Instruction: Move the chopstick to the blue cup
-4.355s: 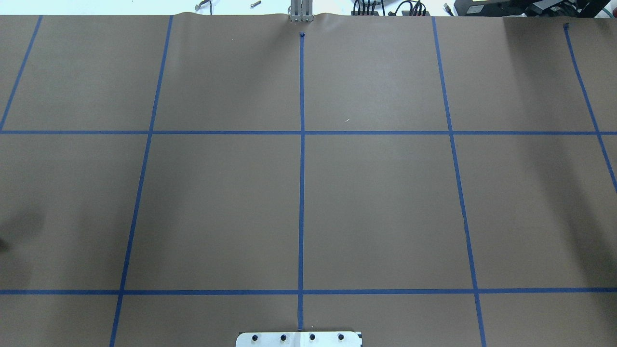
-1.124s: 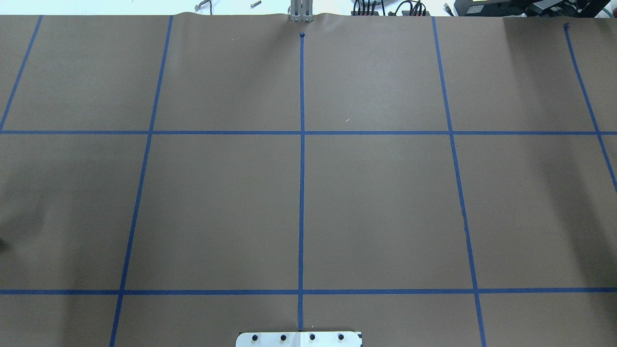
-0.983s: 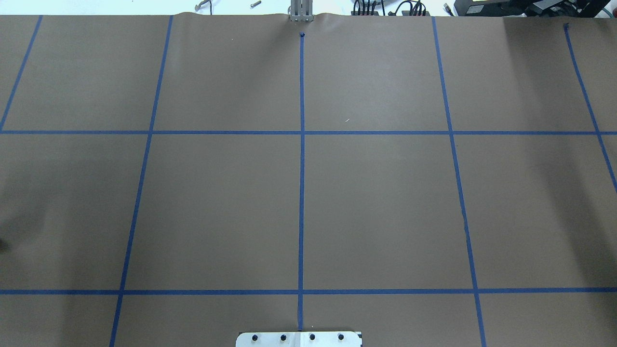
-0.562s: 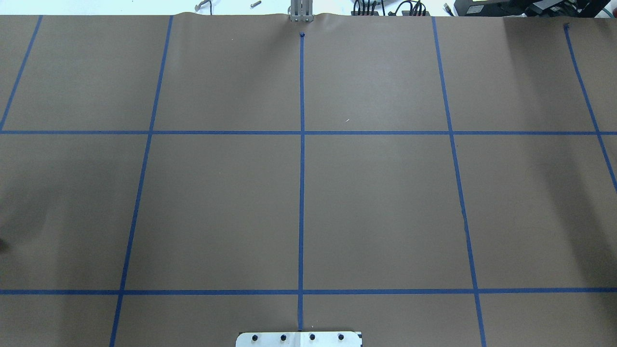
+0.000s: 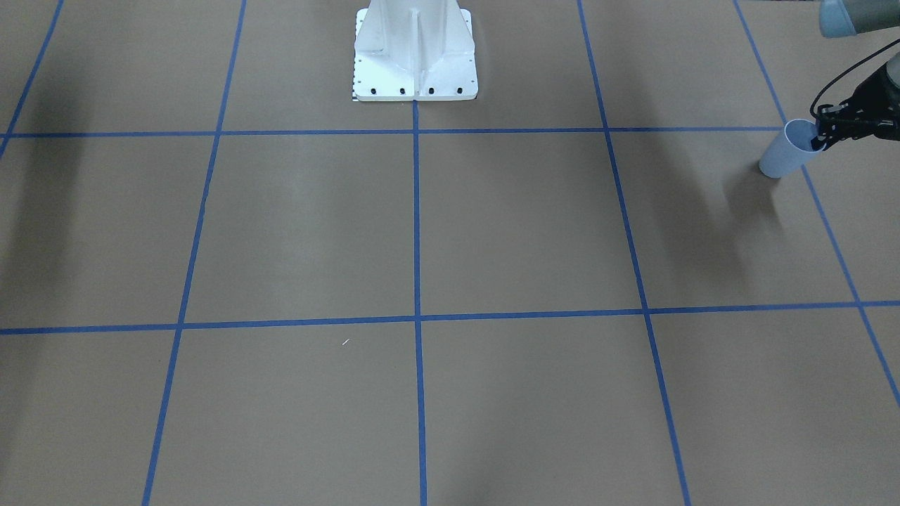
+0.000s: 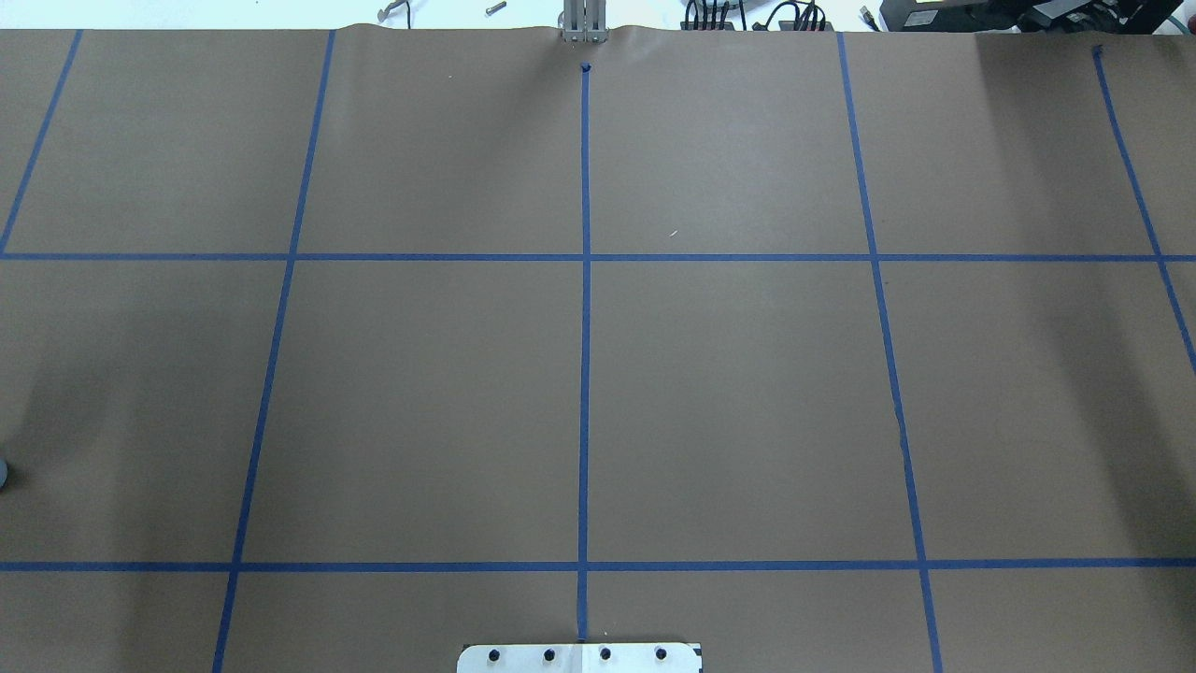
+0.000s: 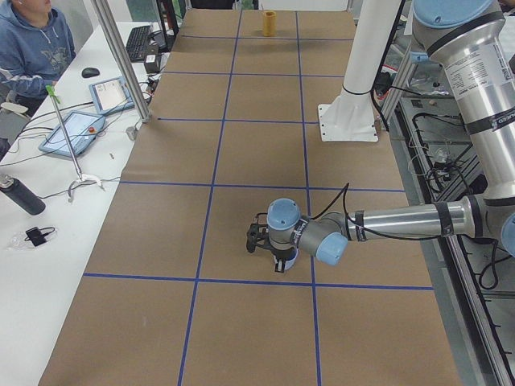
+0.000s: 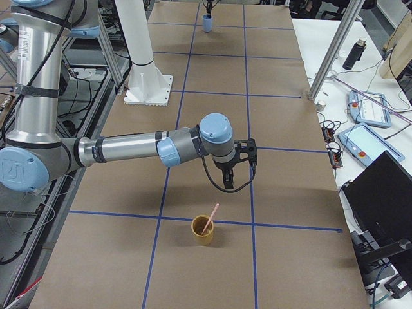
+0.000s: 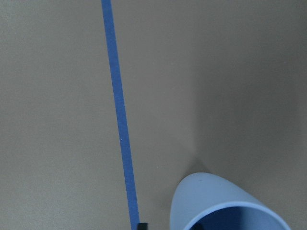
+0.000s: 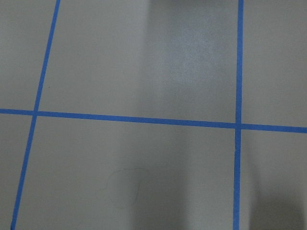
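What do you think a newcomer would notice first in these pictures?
The pink chopstick leans in an orange cup near the right end of the table, close by the right gripper. At the opposite end, the left gripper is at the rim of the blue cup.

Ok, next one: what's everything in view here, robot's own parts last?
blue cup: one, pale blue, table end on the robot's left.
chopstick: one, pink, leaning inside the yellow cup.
yellow cup: one, table end on the robot's right.
table: one, brown, blue tape grid.
tablets: two, on the white bench.
person: one, blue hoodie, at that bench.
pedestal: one, white, at the robot's side.
left gripper: one, black, at the blue cup's rim; grip unclear.
right gripper: one, black, above the table near the yellow cup.
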You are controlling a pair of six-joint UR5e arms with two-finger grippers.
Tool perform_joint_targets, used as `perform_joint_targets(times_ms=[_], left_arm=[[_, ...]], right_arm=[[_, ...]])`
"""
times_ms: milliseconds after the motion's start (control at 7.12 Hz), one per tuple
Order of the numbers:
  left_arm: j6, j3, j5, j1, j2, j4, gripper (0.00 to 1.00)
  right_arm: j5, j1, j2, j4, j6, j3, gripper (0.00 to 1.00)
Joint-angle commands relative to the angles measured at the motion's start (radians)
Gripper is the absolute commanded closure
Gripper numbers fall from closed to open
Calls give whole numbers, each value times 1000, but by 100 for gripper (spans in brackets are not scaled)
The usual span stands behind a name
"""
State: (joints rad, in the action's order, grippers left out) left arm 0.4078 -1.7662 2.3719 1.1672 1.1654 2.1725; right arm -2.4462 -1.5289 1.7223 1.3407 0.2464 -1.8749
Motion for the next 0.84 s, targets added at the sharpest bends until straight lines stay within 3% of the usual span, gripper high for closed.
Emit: perform_joint_targets(times_ms=[0, 281, 702], left_arm=[[164, -82, 134, 2, 76, 7, 100], [447, -88, 156, -14, 289, -20, 100], [867, -84, 91, -220, 588, -66, 100]], right_arm=[[1, 1, -1, -1, -1, 2, 0], [1, 1, -3, -1, -1, 0, 0], [3, 1, -4, -1, -1, 0, 0]])
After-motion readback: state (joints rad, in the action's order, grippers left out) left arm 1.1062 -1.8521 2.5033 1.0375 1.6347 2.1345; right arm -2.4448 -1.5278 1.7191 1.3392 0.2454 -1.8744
